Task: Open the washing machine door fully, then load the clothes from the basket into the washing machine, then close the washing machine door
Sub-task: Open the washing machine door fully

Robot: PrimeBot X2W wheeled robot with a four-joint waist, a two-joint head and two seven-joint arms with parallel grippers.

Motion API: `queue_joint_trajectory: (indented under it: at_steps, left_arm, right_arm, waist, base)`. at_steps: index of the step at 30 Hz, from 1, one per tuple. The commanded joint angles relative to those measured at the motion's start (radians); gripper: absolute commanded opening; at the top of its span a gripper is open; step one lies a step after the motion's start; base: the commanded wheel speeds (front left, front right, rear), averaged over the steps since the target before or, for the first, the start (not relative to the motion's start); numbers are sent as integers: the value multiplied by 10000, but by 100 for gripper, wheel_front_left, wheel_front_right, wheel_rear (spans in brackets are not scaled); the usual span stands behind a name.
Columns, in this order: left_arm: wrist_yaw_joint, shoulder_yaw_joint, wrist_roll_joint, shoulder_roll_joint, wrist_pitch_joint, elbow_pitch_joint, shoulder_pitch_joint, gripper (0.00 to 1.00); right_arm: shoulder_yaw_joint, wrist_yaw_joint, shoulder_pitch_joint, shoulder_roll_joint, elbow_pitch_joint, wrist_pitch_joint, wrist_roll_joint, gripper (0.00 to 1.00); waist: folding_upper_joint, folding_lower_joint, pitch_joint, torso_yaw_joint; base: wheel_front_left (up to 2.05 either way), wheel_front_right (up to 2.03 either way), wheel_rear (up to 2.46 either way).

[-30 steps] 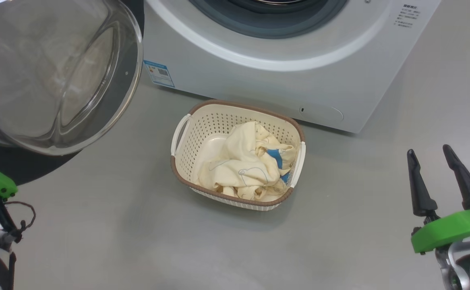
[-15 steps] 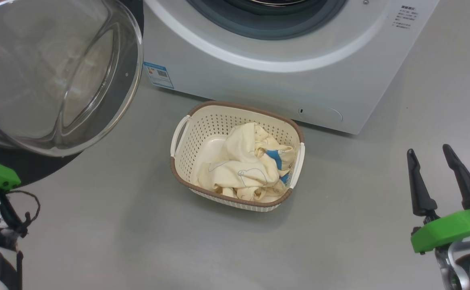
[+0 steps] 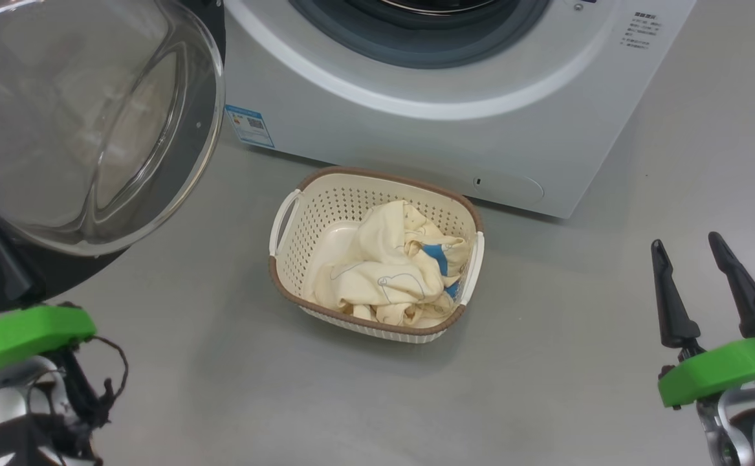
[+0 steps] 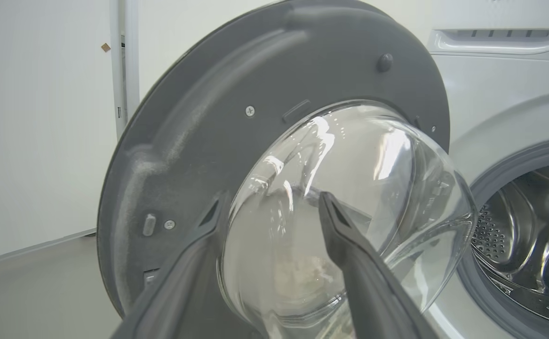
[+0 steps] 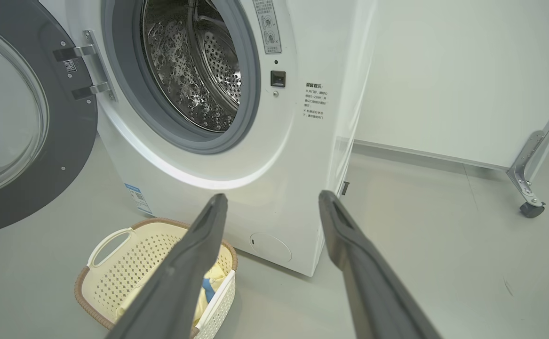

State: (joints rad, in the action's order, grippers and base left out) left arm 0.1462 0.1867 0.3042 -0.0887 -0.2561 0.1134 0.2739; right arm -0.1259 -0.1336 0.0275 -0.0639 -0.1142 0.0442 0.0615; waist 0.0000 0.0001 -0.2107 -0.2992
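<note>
Head view: clothes (image 3: 383, 272) lie heaped in the basket (image 3: 325, 207), just before the washing machine (image 3: 383, 139). They look soft, light and limp (pinch a raised fold). Right gripper (image 3: 685, 243) has its jaws wide and empty.
Left wrist view: left gripper (image 4: 272, 207) has its jaws spread at the washing machine door (image 4: 199, 122), holding nothing.
Right wrist view: drum (image 5: 194, 61) is exposed.

Green brackets (image 3: 720, 372), long dark fingers (image 3: 671, 298), silver forearms (image 3: 739, 414), prob. frayed blk cable (image 3: 109, 388).
</note>
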Motion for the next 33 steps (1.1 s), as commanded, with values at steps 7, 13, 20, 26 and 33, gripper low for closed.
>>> queue_joint_trajectory:
  at_steps: [7, 13, 20, 26, 33]
  left_arm:
    - [-394, -775, -583, 182, -57, -1292, -566, 100]
    - [-657, -1778, -713, 288, -57, -1588, -982, 100]
    - [-843, -2588, -602, 330, 112, -1206, -1111, 100]
    - [-870, -2938, -625, 336, 359, -713, -1063, 100]
    - [-688, -3008, -637, 282, 789, 39, -945, 100]
  right_arm:
    - [247, 29, -421, -73, -280, 207, 7, 100]
    - [348, 29, -435, -33, -170, 313, -16, 100]
    - [543, 29, -419, 24, -83, 404, -75, 100]
    - [661, 29, -354, 57, -61, 406, -116, 100]
    - [716, 29, -253, 80, -137, 430, -208, 100]
  waist:
    - [0, -1, 135, 345]
    - [0, -1, 292, 861]
    - [0, -1, 542, 1749]
    - [0, -1, 698, 2431]
    - [0, -1, 793, 3189]
  base:
    - [0, 0, 0]
    - [0, 0, 0]
    - [0, 0, 0]
    - [0, 0, 0]
    - [0, 0, 0]
